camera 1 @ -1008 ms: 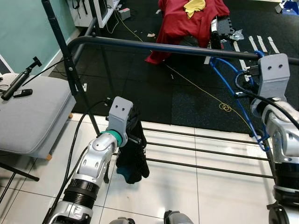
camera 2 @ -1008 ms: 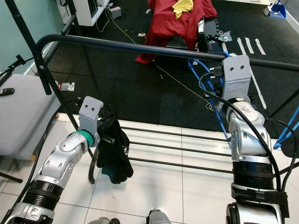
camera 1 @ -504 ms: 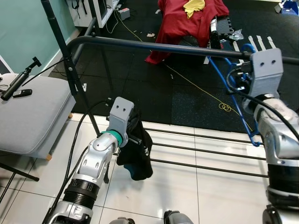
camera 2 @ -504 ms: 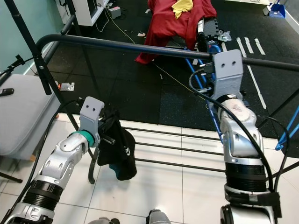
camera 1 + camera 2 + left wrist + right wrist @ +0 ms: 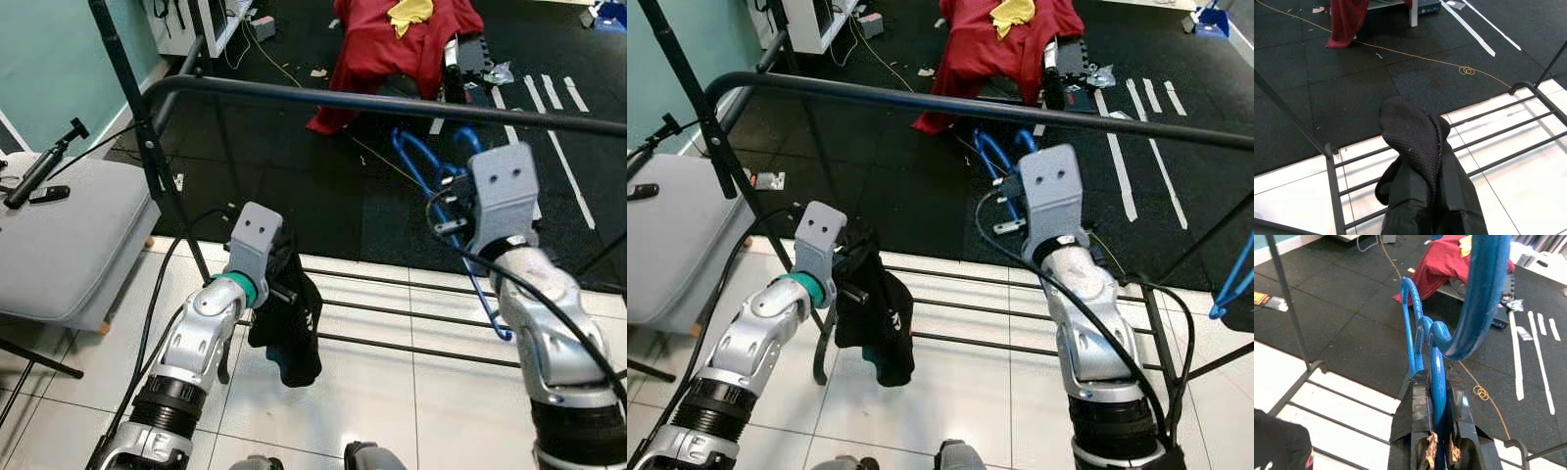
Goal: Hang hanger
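A black clothes rail (image 5: 392,101) runs across the scene at chest height, carried on the left by a slanted black post (image 5: 147,147), with thin lower bars (image 5: 392,313) of the same rack crossing above the white tiled floor (image 5: 372,392). Beyond the tiles lies dark matting (image 5: 294,186), and at its far edge a heap of red cloth (image 5: 397,49) is draped over something low, with a yellow piece on top. To the left stands a grey padded seat (image 5: 59,245) with a small black stick-like device resting on it. The robot's right arm (image 5: 549,343) reaches up from the lower right, below the rail and not touching it. Its right hand (image 5: 1437,431) is pressed together on a blue hanger (image 5: 431,166); the wrist view shows both black fingers (image 5: 1413,416) clamped on the hanger's blue bar, with the hook curving up and over just ahead of them. In the head views the hanger sits beneath the rail, near the middle of its span, not hooked on it. The left arm (image 5: 196,343) is raised at the lower left, and the left hand (image 5: 284,294) holds a black garment (image 5: 289,323) that droops from it above the lower bars. In the left wrist view the two black fingers can be seen closed on the garment (image 5: 1420,166) between them. A thin yellow cord (image 5: 1415,58) trails across the matting.
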